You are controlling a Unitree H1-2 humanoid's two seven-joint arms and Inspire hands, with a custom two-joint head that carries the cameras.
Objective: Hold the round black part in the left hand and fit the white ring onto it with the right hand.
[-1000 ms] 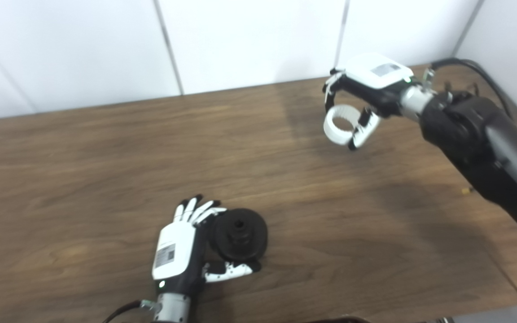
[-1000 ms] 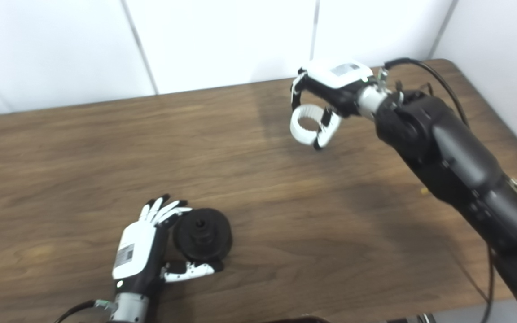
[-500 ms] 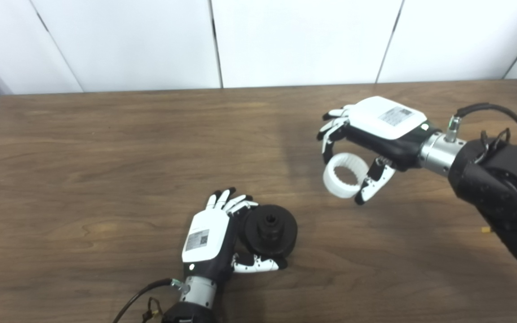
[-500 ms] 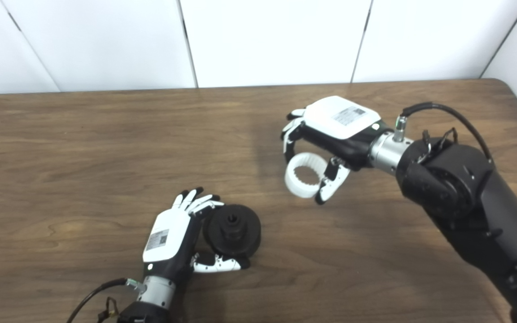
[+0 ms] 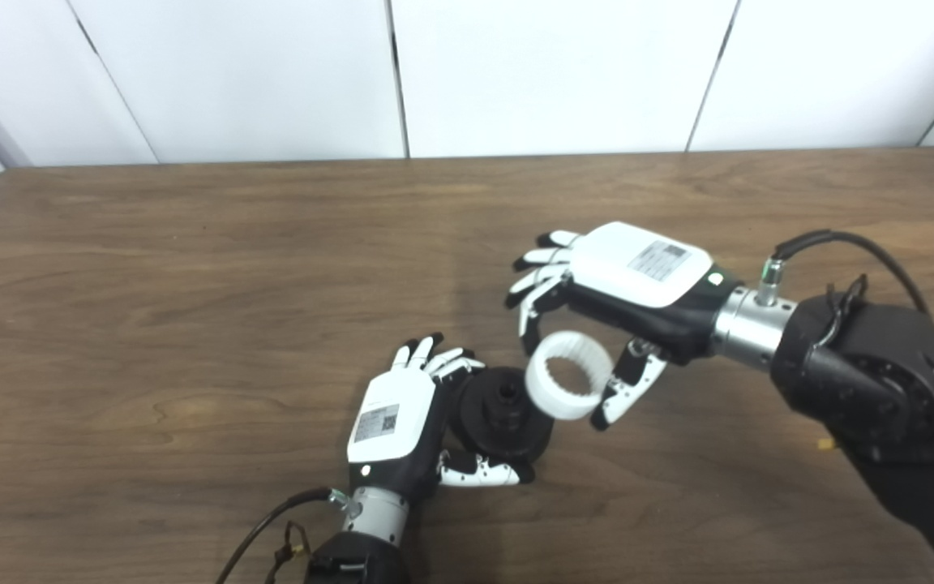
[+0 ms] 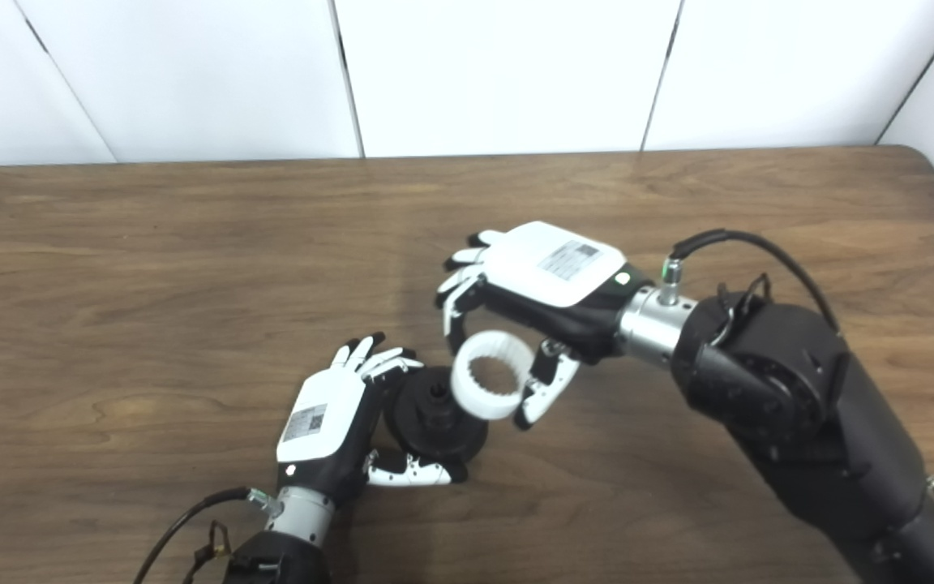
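The left hand [image 5: 392, 422] is cupping the round black part [image 5: 506, 411] low over the wooden counter [image 5: 191, 268], its fingers [image 5: 434, 357] curling round the far rim and the thumb pressing in from the near side, so they are clamped on the part. The part is being held with its raised hub and centre hole facing up and toward the other hand, which seems meant to present an open face for the ring to drop onto.

The right hand [image 5: 629, 280] is carrying the white ring [image 5: 566, 386] pinched between its fingers [image 5: 536, 280] above and the thumb below, so the fingers are clamped on the ring's outer wall, leaving the toothed bore free. The ring is hanging just beside the black part, overlapping its right edge in both views and tilted a little; whether it is already touching is not clear.

Judging by this, the approach is nearly done and the seating is not: the ring probably needs to be shifting leftward over the hub and levelling out before being pressed down, otherwise it could be catching on the rim
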